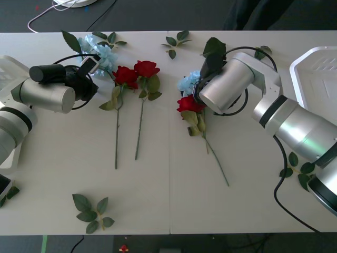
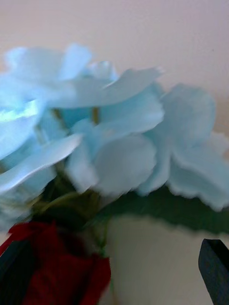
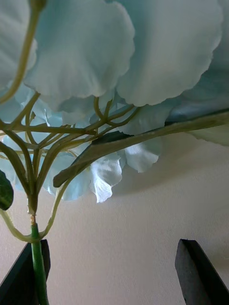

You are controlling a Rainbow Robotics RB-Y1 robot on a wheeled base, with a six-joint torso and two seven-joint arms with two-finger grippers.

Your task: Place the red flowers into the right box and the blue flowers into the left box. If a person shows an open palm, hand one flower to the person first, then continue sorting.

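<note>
Both grippers low on the desk (image 1: 158, 195), fingers apart. Left gripper (image 3: 114, 271) at a blue flower cluster (image 3: 95, 71), its stem (image 3: 38, 257) touching one finger; best centred before closing. Right gripper (image 2: 114, 271) over another blue flower (image 2: 109, 138) beside a red rose (image 2: 57, 267); rose better left out.

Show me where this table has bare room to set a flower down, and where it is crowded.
Free: the near strip between the loose leaf sprig and the lone rose's stem tip, and the patch between the paired red roses and that rose. Crowded: the far band, where both end effectors, left and right, sit at blue flowers.
</note>
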